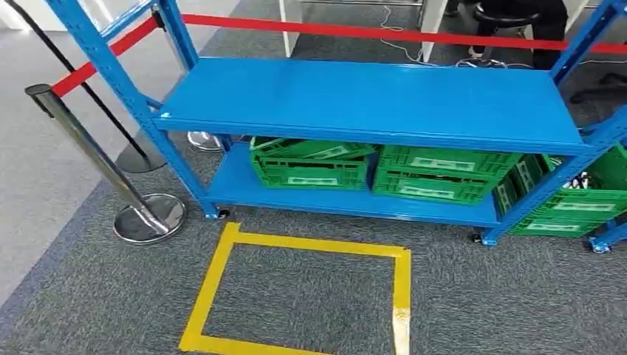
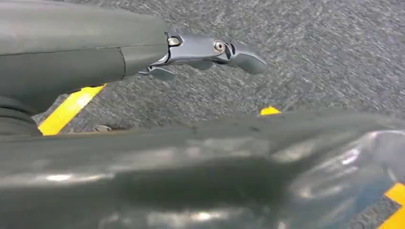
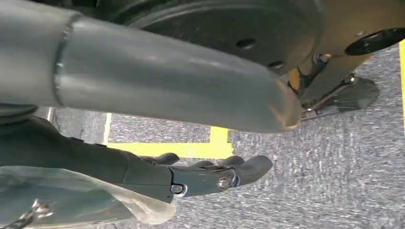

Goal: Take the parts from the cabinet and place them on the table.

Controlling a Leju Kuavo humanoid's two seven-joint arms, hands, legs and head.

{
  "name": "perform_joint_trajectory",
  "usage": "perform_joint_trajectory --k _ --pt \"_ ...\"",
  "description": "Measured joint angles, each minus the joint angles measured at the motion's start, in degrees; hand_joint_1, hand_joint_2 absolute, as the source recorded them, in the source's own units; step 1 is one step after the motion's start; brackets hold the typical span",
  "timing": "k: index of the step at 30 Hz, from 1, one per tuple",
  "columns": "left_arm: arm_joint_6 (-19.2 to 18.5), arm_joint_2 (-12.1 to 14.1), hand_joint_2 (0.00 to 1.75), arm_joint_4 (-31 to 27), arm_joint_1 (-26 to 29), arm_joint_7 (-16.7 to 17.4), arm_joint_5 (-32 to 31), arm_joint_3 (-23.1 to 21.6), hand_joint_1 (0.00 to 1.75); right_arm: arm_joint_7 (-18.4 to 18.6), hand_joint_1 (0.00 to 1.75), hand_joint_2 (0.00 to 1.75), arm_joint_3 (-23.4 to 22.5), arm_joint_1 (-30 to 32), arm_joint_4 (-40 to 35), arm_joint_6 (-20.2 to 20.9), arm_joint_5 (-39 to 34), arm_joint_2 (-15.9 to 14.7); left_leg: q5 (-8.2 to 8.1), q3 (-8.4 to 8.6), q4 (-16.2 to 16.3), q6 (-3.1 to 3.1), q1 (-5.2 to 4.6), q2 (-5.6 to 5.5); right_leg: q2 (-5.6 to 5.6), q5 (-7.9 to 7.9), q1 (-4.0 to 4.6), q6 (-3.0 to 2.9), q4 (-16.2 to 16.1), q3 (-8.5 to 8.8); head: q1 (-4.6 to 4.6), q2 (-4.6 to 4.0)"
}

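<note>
A blue shelf rack [image 1: 370, 96] stands ahead on the grey carpet, its top shelf bare. On its lower shelf sit two stacks of green crates [image 1: 310, 166] [image 1: 436, 174]; what they hold is hidden. Another green crate [image 1: 569, 200] at the right, partly behind the rack's leg, shows small dark and white items [image 1: 580, 180]. My left hand [image 2: 210, 50] hangs over the carpet, fingers stretched out, holding nothing. My right hand [image 3: 215, 174] also hangs over the carpet with fingers extended and nothing between thumb and fingers; a fold of clear plastic [image 3: 95, 205] lies against its back side.
A yellow tape square [image 1: 214, 281] marks the carpet in front of the rack. A chrome stanchion [image 1: 148, 218] with a red belt [image 1: 370, 33] stands at the left, a second base behind it. A person's dark legs and a stool [image 1: 517, 15] are beyond the belt.
</note>
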Motion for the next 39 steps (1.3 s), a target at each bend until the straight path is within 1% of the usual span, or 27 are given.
perform_joint_trajectory --k 2,3,5,7,8,9,11,13,14,17,18,19,20,22,23,24,26,28,29,30,32,33,34,35,37,38,39 --pt "0.0 0.0 0.00 0.0 0.2 0.0 0.0 0.0 0.00 0.0 0.00 0.00 0.0 0.1 0.0 0.0 0.0 0.0 -2.88 -4.26 8.5 0.11 -0.04 -0.01 0.03 -0.23 0.38 -0.36 0.0 0.19 -0.09 0.00" --pt "0.0 0.0 0.00 0.0 0.3 0.0 0.0 0.0 0.00 0.0 0.00 0.00 0.0 0.1 0.0 0.1 0.0 0.0 -2.36 -5.12 9.7 0.34 -0.09 -0.02 0.18 -0.35 0.63 -0.51 0.0 0.42 -0.09 0.00" --pt "0.1 0.0 0.00 0.0 0.4 0.0 -0.1 0.0 0.00 0.0 0.00 0.00 0.0 0.1 0.1 0.2 -0.1 0.0 2.23 -3.30 4.6 1.22 -0.45 -0.07 0.49 -0.68 1.00 -0.69 0.0 1.01 -0.06 0.00" --pt "0.1 0.0 0.00 0.0 0.5 0.0 -0.2 0.0 0.00 0.0 0.00 0.00 0.0 0.1 0.1 0.2 -0.1 0.0 7.36 0.53 -5.1 2.70 -1.30 -0.36 0.65 -1.11 1.06 -0.68 0.0 1.35 -0.09 0.00" --pt "0.1 0.2 0.00 -0.1 0.5 0.1 -0.4 0.0 0.00 0.0 0.00 0.00 0.0 0.0 0.2 0.2 -0.1 0.2 6.20 1.22 -6.6 3.34 -1.50 -0.45 0.65 -1.55 1.55 -0.29 0.1 1.04 0.05 0.00" --pt "0.1 0.1 0.00 -0.1 0.4 0.1 -0.4 0.0 0.00 -0.1 0.00 0.00 0.0 0.0 0.2 0.3 -0.1 0.2 5.77 1.78 -7.7 2.91 -1.64 -0.46 0.81 -1.63 1.25 -0.04 0.2 1.02 -0.13 0.00" --pt "0.2 0.0 0.00 -0.1 0.7 0.2 -0.4 0.0 0.00 -0.1 0.00 0.00 0.0 0.1 0.2 0.3 -0.1 0.2 5.75 1.64 -7.7 2.95 -1.86 -0.51 0.66 -1.53 0.98 0.51 -0.2 0.91 -0.15 0.00" --pt "0.2 -0.2 0.00 -0.1 0.8 0.2 -0.3 0.0 0.00 0.0 0.00 0.00 0.0 0.1 0.2 0.2 0.0 0.0 6.18 2.72 -9.2 3.12 -1.05 -0.45 0.71 -2.21 1.25 1.18 0.0 1.63 -0.03 0.00" --pt "0.2 -0.2 0.00 -0.2 0.6 0.2 -0.3 0.0 0.00 -0.1 0.00 0.00 0.0 0.0 0.2 0.2 0.1 0.0 6.09 3.02 -9.4 3.41 -0.92 -0.43 0.48 -3.53 1.22 1.48 2.1 0.56 0.46 0.00" --pt "0.2 -0.4 0.00 -0.2 0.6 0.2 -0.4 0.0 0.00 -0.1 0.00 0.00 0.0 0.0 0.2 0.2 0.1 -0.1 5.59 3.26 -9.4 3.60 -0.95 -0.26 0.43 -8.74 0.76 2.29 15.1 -7.13 0.59 0.02" --pt "0.2 -0.4 0.00 -0.2 0.6 0.2 -0.4 0.0 0.00 0.0 0.00 0.00 0.0 0.1 0.2 0.2 0.1 -0.1 5.38 3.47 -9.4 3.57 -0.93 -0.27 0.37 -8.48 0.72 2.48 17.2 -8.83 0.70 0.02" --pt "0.2 -0.4 0.00 -0.2 0.7 0.2 -0.4 0.0 0.00 0.0 0.00 0.00 0.0 0.2 0.2 0.2 0.0 -0.1 5.11 3.84 -9.4 3.50 -0.87 -0.26 0.31 -6.73 0.66 2.61 16.4 -8.98 0.70 0.00" --pt "0.2 -0.4 0.00 -0.2 0.7 0.2 -0.4 0.0 0.00 0.0 0.00 0.00 0.0 0.2 0.2 0.2 0.0 -0.1 4.73 4.37 -9.3 3.34 -0.82 -0.27 0.22 -3.59 0.55 2.73 12.8 -7.76 0.70 0.00" --pt "0.0 -0.5 0.00 -0.2 0.7 0.1 -0.4 0.0 0.00 0.1 0.00 0.00 0.0 0.2 0.2 0.2 -0.2 -0.1 3.88 5.57 -9.3 2.87 -0.72 -0.28 -0.25 2.33 0.28 2.79 2.7 -3.48 0.70 0.00" --pt "0.0 -0.4 0.00 -0.2 0.8 0.0 -0.4 0.0 0.00 0.2 0.00 0.00 0.0 0.2 0.2 0.2 -0.4 -0.1 3.48 5.63 -9.2 2.39 -1.08 -0.29 -0.56 1.23 0.50 2.75 1.3 -2.57 0.74 0.00" --pt "0.0 -0.3 0.00 -0.2 0.7 -0.1 -0.4 0.0 0.00 0.2 0.00 0.00 0.0 0.1 0.3 0.3 -0.5 -0.1 3.16 5.48 -8.9 2.02 -1.19 -0.35 -0.26 1.17 0.54 1.73 0.7 -1.95 0.68 0.02" --pt "0.0 -0.3 0.00 -0.2 0.7 -0.1 -0.4 0.0 0.00 0.2 0.00 0.00 0.0 0.2 0.3 0.3 -0.7 -0.1 3.16 5.71 -9.2 1.69 -1.07 -0.26 -0.20 0.91 0.85 0.96 0.8 -1.97 0.33 0.00" --pt "0.1 -0.3 0.00 -0.2 0.5 -0.1 -0.4 0.0 0.00 0.2 0.00 0.00 0.0 0.3 0.3 0.2 -0.7 0.0 2.33 6.04 -9.0 1.12 -0.88 -0.27 -0.20 0.88 0.45 0.25 0.4 -1.44 0.35 0.02" --pt "0.1 -0.3 0.00 -0.2 0.4 -0.1 -0.4 0.0 0.00 0.0 0.00 0.00 0.0 0.2 0.3 0.2 -0.6 0.0 1.36 5.24 -6.8 0.87 -0.92 -0.27 -0.23 0.59 0.45 -0.20 0.4 -1.12 0.05 0.00" --pt "0.1 -0.3 0.00 -0.2 0.4 -0.2 -0.4 0.0 0.00 0.0 0.00 0.00 0.0 0.2 0.3 0.2 -0.6 0.0 -0.34 3.31 -2.9 0.70 -0.90 -0.27 -0.28 0.36 0.46 -0.54 0.4 -0.86 -0.15 0.00" --pt "0.1 -0.3 0.00 -0.2 0.5 -0.2 -0.4 0.0 0.00 -0.1 0.00 0.00 0.0 0.1 0.3 0.2 -0.6 0.0 -3.81 -2.24 7.1 0.53 -0.89 -0.27 -0.26 -0.17 0.61 -0.94 0.4 -0.32 -0.20 0.00" --pt "0.1 -0.3 0.00 -0.2 0.6 -0.2 -0.4 0.0 0.00 -0.1 0.00 0.00 0.0 0.2 0.3 0.2 -0.6 0.0 -3.92 -4.08 9.8 0.58 -0.90 -0.28 -0.17 -0.47 0.68 -1.02 0.4 0.01 -0.22 0.00" --pt "0.1 -0.3 0.00 -0.2 0.7 -0.2 -0.4 0.0 0.00 -0.1 0.00 0.00 0.0 0.2 0.3 0.2 -0.6 0.0 -2.61 -4.68 9.7 0.70 -0.91 -0.28 0.02 -0.78 0.73 -0.99 0.4 0.47 -0.22 0.00" --pt "0.1 -0.3 0.00 -0.2 0.8 -0.1 -0.4 0.1 0.00 -0.1 0.00 0.00 0.0 0.3 0.3 0.2 -0.5 0.0 0.35 -4.14 7.1 0.95 -0.92 -0.29 0.21 -1.15 0.79 -0.95 0.4 1.07 -0.24 0.00" --pt "0.0 -0.3 0.00 -0.2 0.7 -0.2 -0.4 0.1 0.00 -0.1 0.00 0.00 0.0 0.2 0.3 0.2 -0.4 0.0 6.85 -1.08 -2.2 1.73 -1.11 -0.31 0.40 -1.91 0.87 -0.80 0.4 2.26 -0.24 0.00" --pt "0.0 -0.2 0.00 -0.2 0.8 -0.2 -0.4 0.1 0.00 -0.2 0.00 0.00 0.0 0.3 0.3 0.3 -0.3 0.0 7.58 -0.01 -5.0 2.19 -1.36 -0.38 0.43 -2.34 0.85 -0.58 0.3 1.87 -0.22 0.00" --pt "0.0 -0.2 0.00 -0.2 0.7 -0.2 -0.3 0.1 0.00 -0.2 0.00 0.00 0.0 0.1 0.3 0.3 -0.3 0.0 6.71 0.67 -6.3 2.31 -1.56 -0.36 0.59 -2.88 1.22 0.00 0.5 1.89 -0.41 0.00"
